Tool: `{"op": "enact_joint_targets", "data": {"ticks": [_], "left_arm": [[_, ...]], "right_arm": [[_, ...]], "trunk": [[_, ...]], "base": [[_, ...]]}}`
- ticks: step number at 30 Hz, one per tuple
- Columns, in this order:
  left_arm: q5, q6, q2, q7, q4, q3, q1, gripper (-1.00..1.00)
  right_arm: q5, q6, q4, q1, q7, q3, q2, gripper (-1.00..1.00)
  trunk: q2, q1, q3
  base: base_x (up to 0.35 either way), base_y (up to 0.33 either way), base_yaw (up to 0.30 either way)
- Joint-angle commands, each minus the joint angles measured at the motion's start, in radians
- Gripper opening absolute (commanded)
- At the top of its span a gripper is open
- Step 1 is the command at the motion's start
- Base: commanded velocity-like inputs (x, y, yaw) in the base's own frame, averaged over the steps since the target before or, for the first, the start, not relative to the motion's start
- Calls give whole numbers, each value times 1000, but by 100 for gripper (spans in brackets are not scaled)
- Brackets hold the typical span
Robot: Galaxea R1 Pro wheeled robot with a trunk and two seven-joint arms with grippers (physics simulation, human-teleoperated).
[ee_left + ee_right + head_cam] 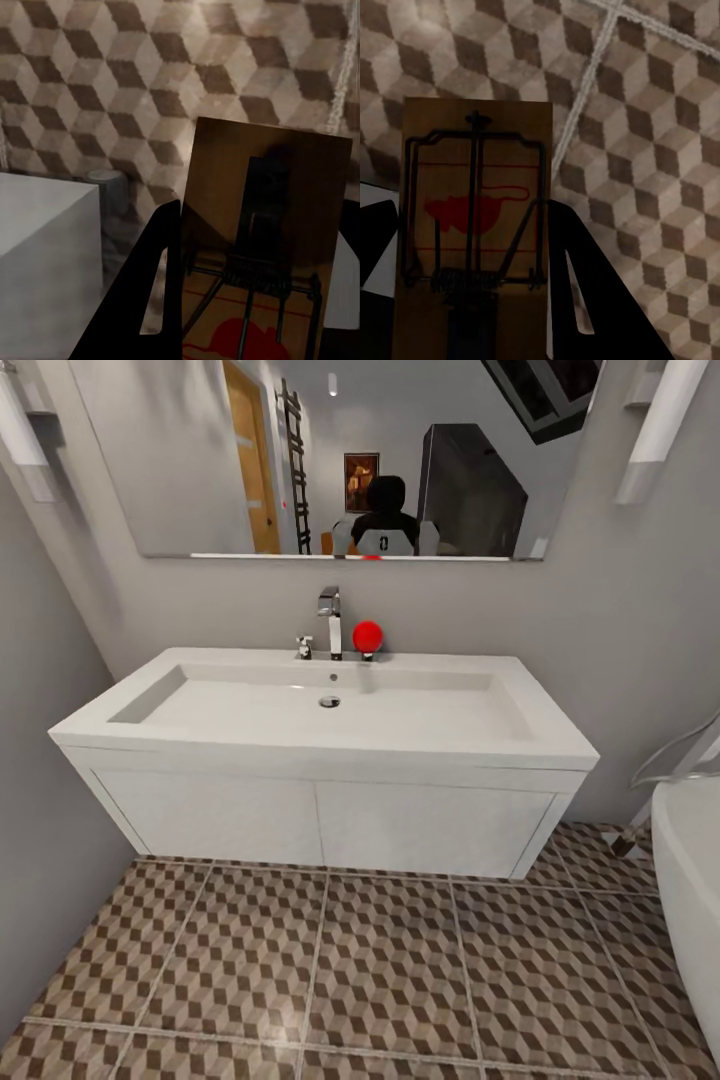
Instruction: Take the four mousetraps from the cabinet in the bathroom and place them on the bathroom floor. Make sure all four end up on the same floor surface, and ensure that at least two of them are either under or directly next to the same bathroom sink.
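Two mousetraps in hand, sink dead ahead.

One mousetrap [262, 255] sits clamped in the left tool [251, 300] above the bathroom floor [150, 82], and a second mousetrap [472, 225] is gripped by the right tool [472, 300] over the same cube-pattern tiles. In the head view the sink [330, 705] on its white vanity [320, 820] stands right in front, the bathtub [690, 880] at the right. The risk, I'd say: letting go from up here could bounce a trap away from the sink.
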Motion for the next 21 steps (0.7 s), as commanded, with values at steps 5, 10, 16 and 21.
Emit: {"op": "enact_joint_targets", "data": {"ticks": [5, 10, 16, 21], "left_arm": [[6, 0, -18, 7, 4, -8, -2, -100], [6, 172, -31, 12, 83, -6, -53, -100], [13, 447, -138, 10, 260, 45, -369, -100], [13, 452, -216, 13, 264, 48, -413, -100]], "right_arm": [[-9, 21, -7, -12, -10, 4, 1, -100], [-11, 343, -9, -175, -52, -63, 1, -100], [-5, 502, -10, -387, -163, -316, 1, -100], [1, 503, -11, -432, -175, -323, 1, -100]], "trunk": [[-36, 19, -17], [-71, 38, -32], [-113, 61, -51], [-148, 81, -67]], "base": [[0, 0, 0], [0, 0, 0], [0, 0, 0], [0, 0, 0]]}}
